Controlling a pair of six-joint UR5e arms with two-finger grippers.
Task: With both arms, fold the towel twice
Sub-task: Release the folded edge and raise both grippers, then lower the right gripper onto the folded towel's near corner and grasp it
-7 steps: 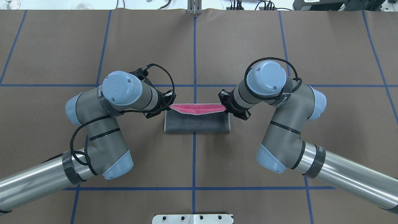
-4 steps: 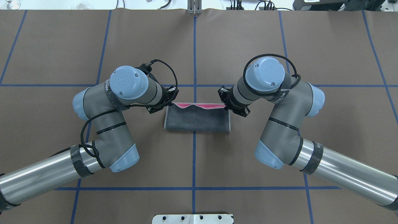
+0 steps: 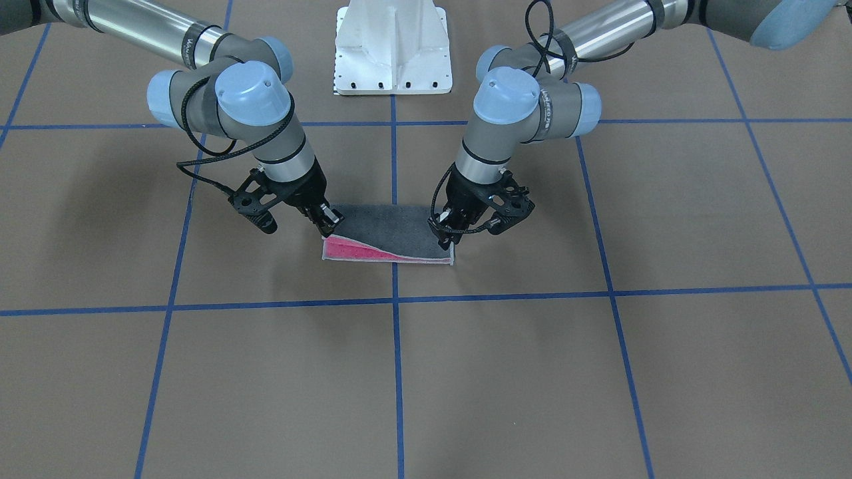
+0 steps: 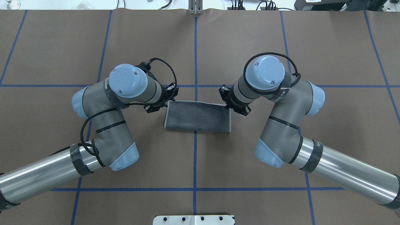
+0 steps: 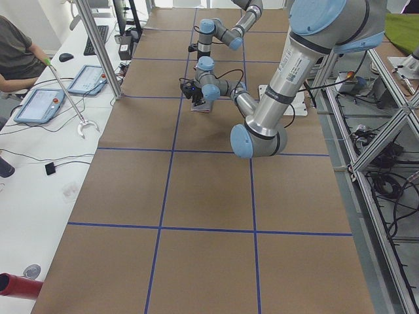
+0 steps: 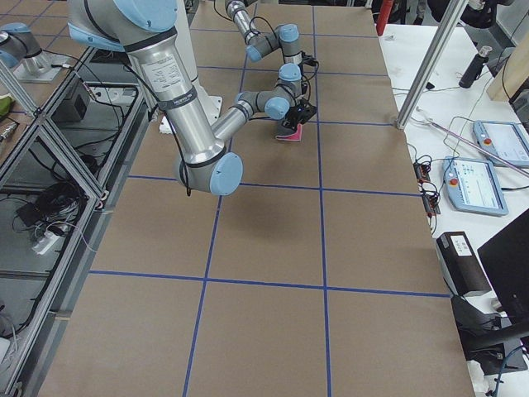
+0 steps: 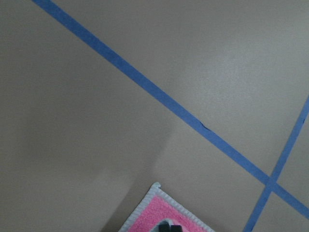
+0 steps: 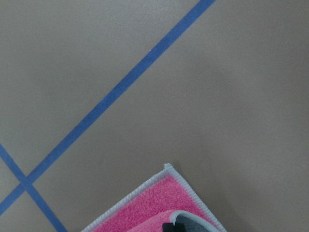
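I see my left gripper (image 3: 448,239) opening and my right gripper (image 3: 328,224) pinched closed on a top-layer corner of the towel (image 4: 197,116), which lies folded grey-side up on the tabletop (image 4: 250,47).

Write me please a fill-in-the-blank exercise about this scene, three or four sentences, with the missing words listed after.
1. Seen from overhead, the upper face of the towel is ____.
2. In the front-facing view, the layer showing under the lifted edge is ____.
3. The towel lies across a tape line whose colour is ____.
4. The left gripper releases its corner ____ than the right gripper holds its own.

Missing words: grey; pink; blue; lower
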